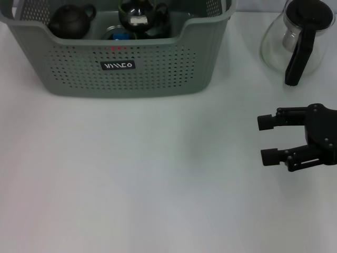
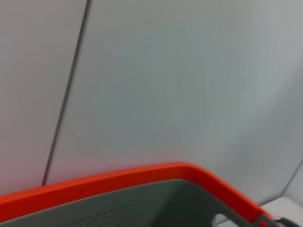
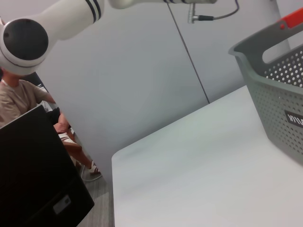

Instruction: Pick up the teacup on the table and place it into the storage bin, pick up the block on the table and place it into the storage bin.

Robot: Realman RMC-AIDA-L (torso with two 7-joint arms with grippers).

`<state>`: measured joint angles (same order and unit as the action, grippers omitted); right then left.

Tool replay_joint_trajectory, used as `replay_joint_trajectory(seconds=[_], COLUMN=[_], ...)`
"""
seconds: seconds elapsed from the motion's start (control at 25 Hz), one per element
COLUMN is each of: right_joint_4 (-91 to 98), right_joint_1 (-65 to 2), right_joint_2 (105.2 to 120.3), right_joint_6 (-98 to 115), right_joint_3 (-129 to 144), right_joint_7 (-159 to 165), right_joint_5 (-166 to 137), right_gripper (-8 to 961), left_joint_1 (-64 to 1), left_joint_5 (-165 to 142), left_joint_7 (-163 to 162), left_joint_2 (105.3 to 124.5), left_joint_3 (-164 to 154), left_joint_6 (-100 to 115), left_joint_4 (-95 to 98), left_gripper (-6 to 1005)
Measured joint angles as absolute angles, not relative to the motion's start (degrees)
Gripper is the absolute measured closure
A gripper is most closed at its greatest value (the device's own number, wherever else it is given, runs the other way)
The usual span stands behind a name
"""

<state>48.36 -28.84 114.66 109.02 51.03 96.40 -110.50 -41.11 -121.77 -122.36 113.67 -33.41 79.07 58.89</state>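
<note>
Right end effector (image 1: 267,139) open, storage bin (image 1: 121,66) lying crosswise.

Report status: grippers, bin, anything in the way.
Right gripper open, empty, low over the table at right. Left gripper out of view. Storage bin holds a dark teapot and other dark ware. Glass carafe stands right of bin.

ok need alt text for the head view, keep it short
A large grey-green perforated plastic storage bin sits at the far side of a white table, holding a dark round teapot and other dark items. The robot's black right hand hovers open and empty over the table, with a clear glass carafe with a black handle behind it.
</note>
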Motion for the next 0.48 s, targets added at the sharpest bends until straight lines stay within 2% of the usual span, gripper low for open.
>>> replay_joint_trajectory(seconds=[0.12, 0.28, 0.48], right_joint_4=[48.34, 48.34, 46.99], right_joint_1=[-28.95, -29.32, -30.19], right_joint_2=[114.37, 114.33, 114.58], right_joint_6=[109.13, 109.25, 108.4], right_joint_3=[50.51, 50.27, 50.14], right_joint_7=[96.48, 95.84, 91.88], right_joint_5=[-110.43, -110.3, -110.25], right_gripper=[36, 36, 36], left_joint_1=[-38.7, -35.54, -30.98], left_joint_5=[-116.27, -104.98, -105.32], left_joint_7=[-121.64, -112.7, -99.64], left_joint_2=[113.8, 114.21, 116.93], left_joint_3=[-32.49, -32.35, -38.28], left_joint_6=[86.37, 106.56, 118.79], left_joint_4=[62.29, 63.76, 62.77], left_gripper=[563, 424, 203])
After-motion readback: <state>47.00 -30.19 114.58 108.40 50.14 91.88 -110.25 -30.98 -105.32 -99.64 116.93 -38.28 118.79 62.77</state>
